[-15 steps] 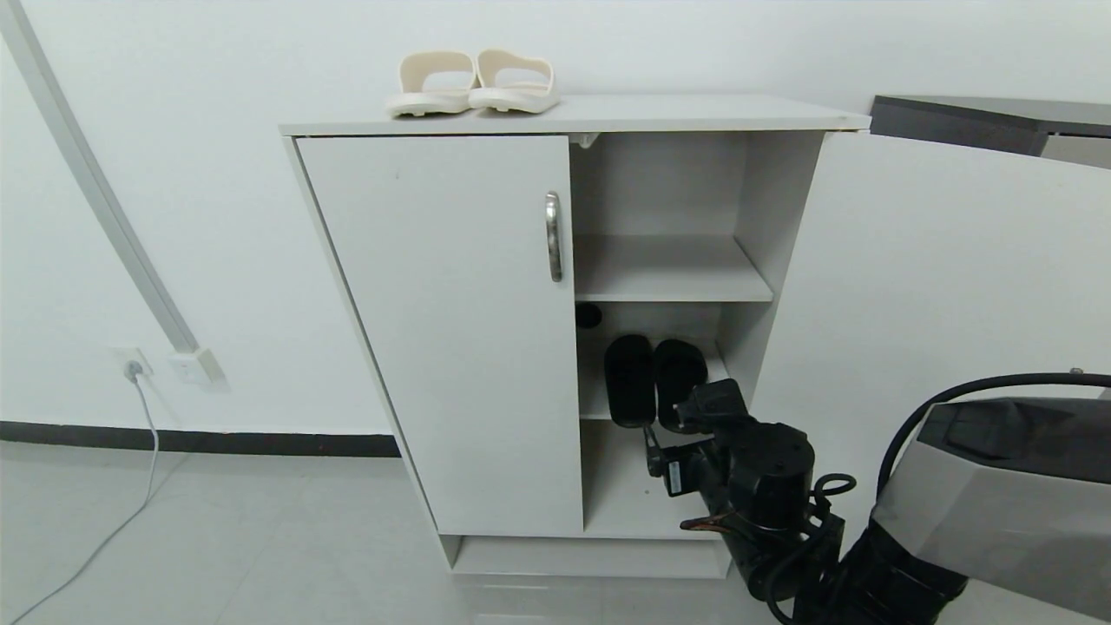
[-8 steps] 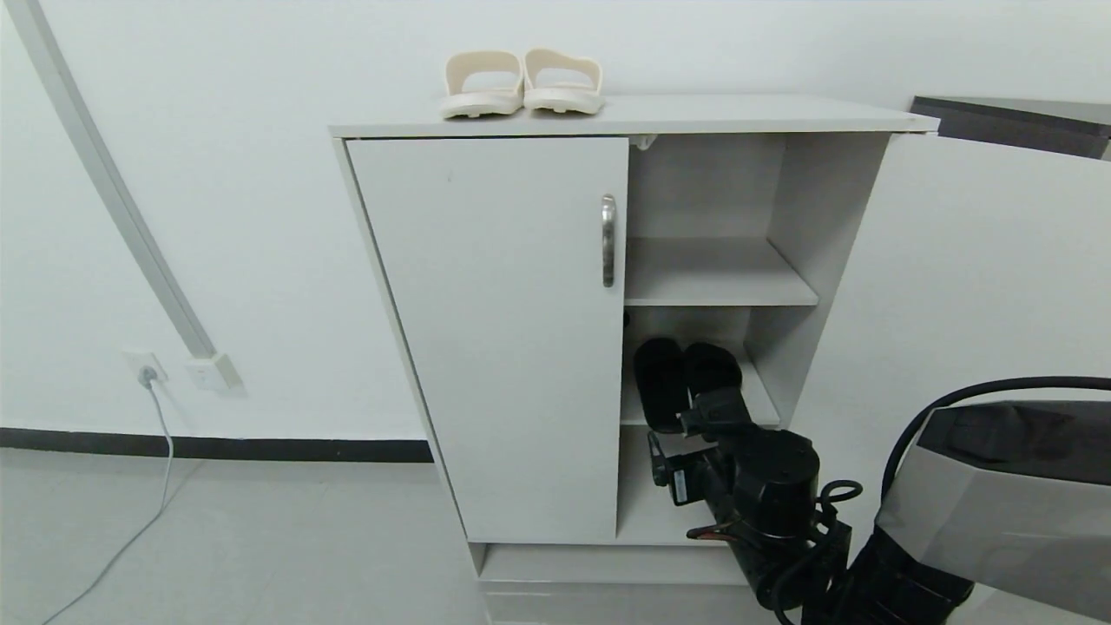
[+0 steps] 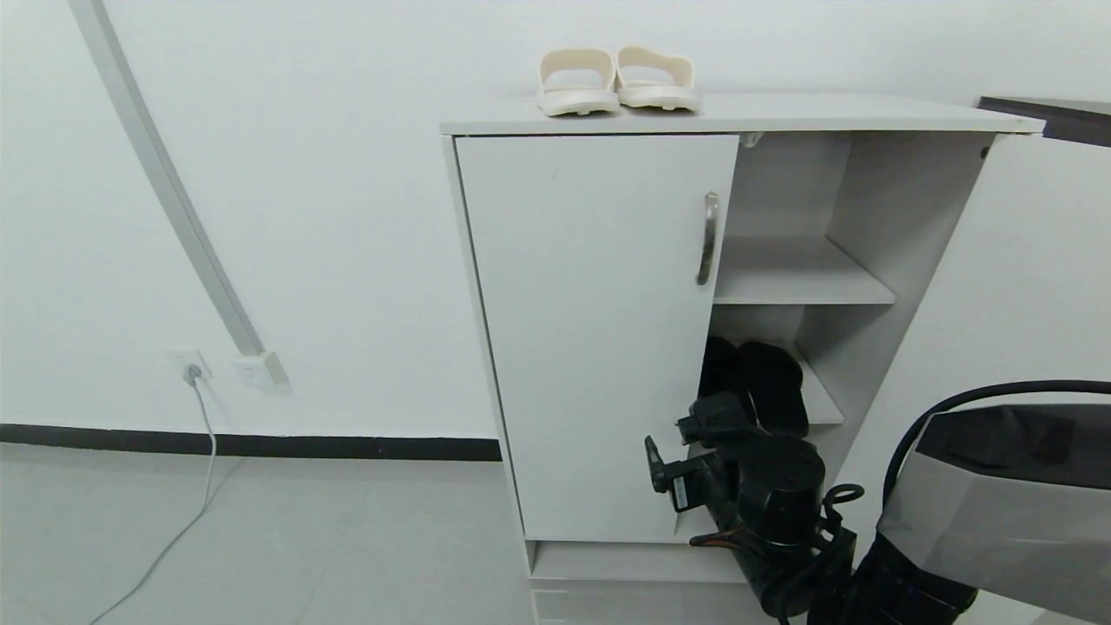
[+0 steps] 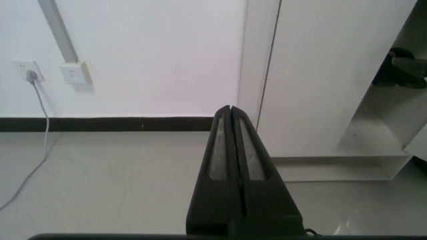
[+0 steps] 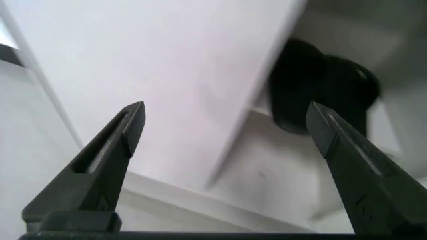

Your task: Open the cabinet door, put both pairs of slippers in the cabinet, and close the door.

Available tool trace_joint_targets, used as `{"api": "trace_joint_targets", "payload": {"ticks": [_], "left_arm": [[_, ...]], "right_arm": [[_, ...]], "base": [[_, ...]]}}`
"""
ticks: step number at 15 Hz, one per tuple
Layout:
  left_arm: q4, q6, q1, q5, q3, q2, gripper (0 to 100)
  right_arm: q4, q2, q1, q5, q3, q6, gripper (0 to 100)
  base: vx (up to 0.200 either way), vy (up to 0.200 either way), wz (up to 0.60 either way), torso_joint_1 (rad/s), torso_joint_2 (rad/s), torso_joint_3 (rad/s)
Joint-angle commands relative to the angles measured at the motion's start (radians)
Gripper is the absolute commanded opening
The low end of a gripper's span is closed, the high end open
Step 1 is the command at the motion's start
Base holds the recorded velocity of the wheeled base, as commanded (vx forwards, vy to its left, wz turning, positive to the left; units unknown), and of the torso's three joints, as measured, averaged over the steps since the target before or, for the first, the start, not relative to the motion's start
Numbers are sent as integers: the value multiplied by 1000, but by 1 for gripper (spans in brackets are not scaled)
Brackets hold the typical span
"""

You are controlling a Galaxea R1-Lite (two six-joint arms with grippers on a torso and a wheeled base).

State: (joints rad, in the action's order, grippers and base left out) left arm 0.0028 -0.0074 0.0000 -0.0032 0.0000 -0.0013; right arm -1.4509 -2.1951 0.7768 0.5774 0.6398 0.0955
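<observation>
Right gripper (image 5: 227, 127) is held wide open and empty, low before the open right half of the cabinet (image 3: 825, 113), just beside the black slippers (image 3: 768, 386) already laid on the middle shelf. Left gripper (image 4: 230, 153) is pressed closed, nothing held. Cream slippers (image 3: 618, 80) are found on the cabinet top, well above the right gripper, side by side, long axes front-to-back. Right arm is judged nearer; a lift is called for.

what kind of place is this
Probably a home-style entryway, or a mock-up of one: a white two-door shoe cabinet against a bare white wall, cream open-toe slippers on top, black slippers on a shelf inside.
</observation>
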Motion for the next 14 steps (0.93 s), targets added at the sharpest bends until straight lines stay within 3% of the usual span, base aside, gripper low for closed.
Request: {"api": "trace_joint_targets", "payload": {"ticks": [1,3,14], "left_arm": [[0,0,0,0,0,1,0],[0,-2,0,0,0,1,0],[0,1,0,2,0,1,0]], "right_arm": [[-5,-5,4,-1,-6,1,100],[-8,-5,12,-2,-6,1,100],[-65,-18,15,-14,0,7,100]], "base": [[0,200,0,2,2,2],[0,200,0,2,2,2],[0,0,0,0,0,0]]}}
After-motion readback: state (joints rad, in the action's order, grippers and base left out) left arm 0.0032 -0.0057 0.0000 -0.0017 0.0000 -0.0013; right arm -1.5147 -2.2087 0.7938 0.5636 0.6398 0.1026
